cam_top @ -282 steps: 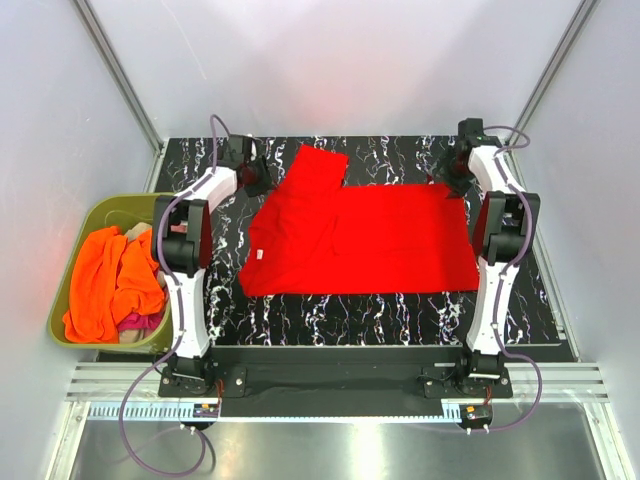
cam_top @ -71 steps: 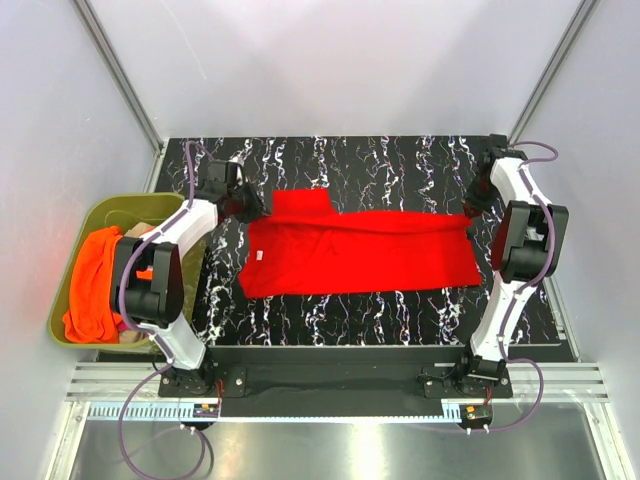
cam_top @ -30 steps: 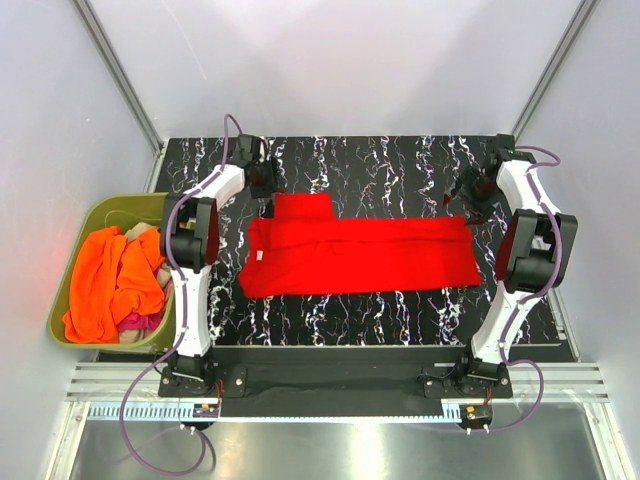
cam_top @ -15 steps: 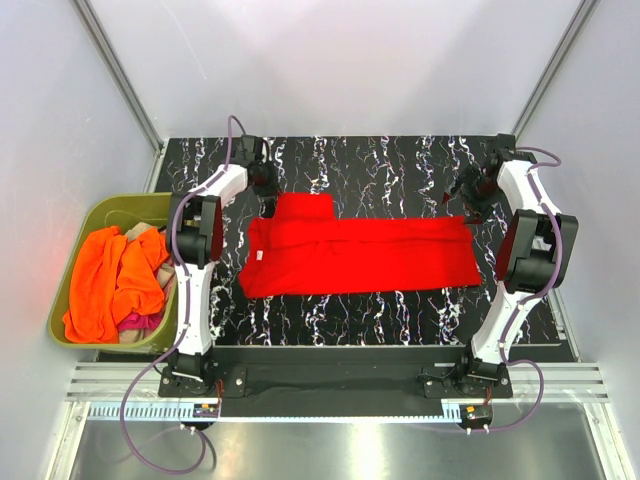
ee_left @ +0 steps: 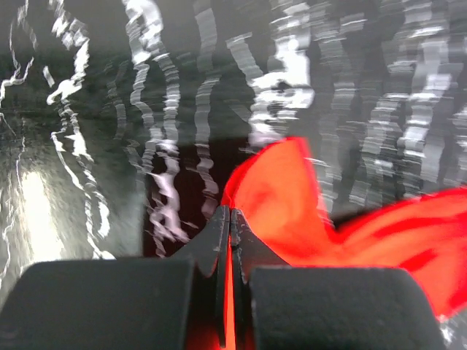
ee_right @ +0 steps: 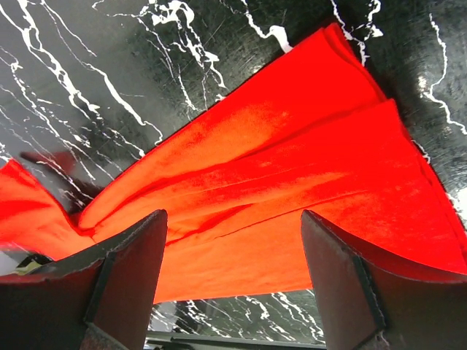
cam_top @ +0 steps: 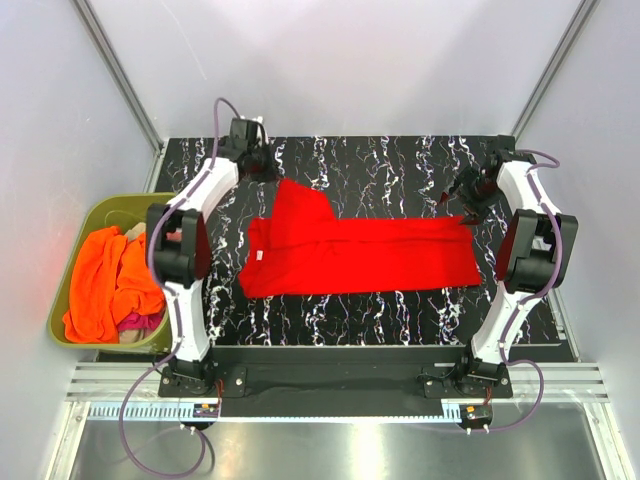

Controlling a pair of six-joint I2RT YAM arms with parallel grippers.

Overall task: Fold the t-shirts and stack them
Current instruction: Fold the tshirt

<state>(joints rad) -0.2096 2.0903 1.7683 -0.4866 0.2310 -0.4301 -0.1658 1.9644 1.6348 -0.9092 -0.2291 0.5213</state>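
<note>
Trailing rightward from the left fingers (ee_left: 208,244), the red t-shirt (ee_left: 284,189) is pinched tight between them; its other end is spread below the right fingers (ee_right: 124,270) (held wide apart).

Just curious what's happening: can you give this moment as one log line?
left gripper shut on sleeve of bright red cloth t-shirt | right gripper open near its other end | orange shirt in olive plastic tub
</note>
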